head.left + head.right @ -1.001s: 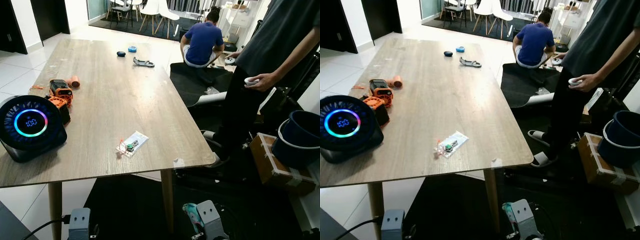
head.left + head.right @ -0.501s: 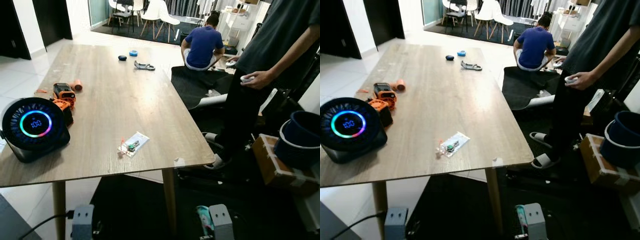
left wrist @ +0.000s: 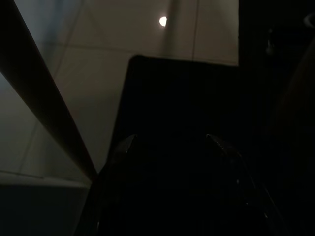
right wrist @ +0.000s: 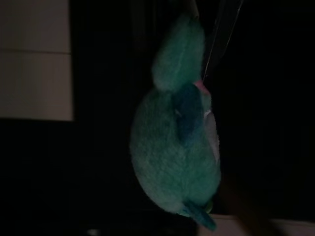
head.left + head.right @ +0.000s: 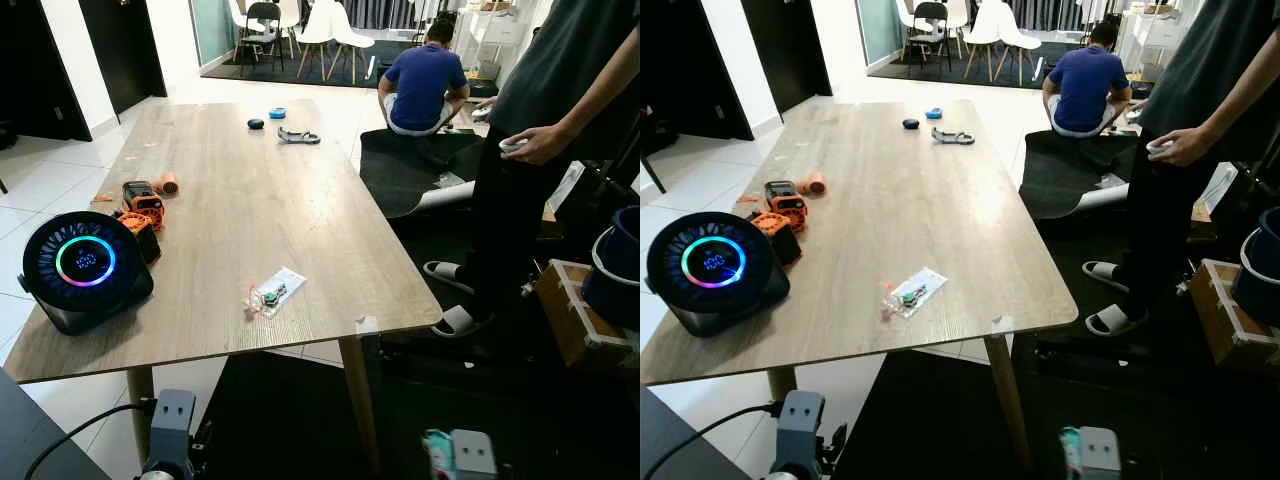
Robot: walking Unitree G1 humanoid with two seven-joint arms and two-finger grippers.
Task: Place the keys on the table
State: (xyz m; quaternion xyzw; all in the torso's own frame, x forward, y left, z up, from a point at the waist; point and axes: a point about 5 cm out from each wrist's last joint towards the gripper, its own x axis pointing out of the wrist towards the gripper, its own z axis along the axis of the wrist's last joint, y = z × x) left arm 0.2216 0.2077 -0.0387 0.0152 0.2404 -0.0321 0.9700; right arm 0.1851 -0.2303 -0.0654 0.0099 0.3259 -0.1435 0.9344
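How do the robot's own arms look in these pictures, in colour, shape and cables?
At the bottom of the head views, the left arm ends in a boxy silver-grey block with two small dark holes, and a black cable runs to it. The right arm ends in a similar grey block with a teal patch beside it.

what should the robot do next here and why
Probably lift the right gripper up toward the table. It hangs low below the near edge, and the right wrist view shows a teal plush charm dangling there, likely the keys' fob, so nothing has been set down. A bare patch lies beside the clear packet.
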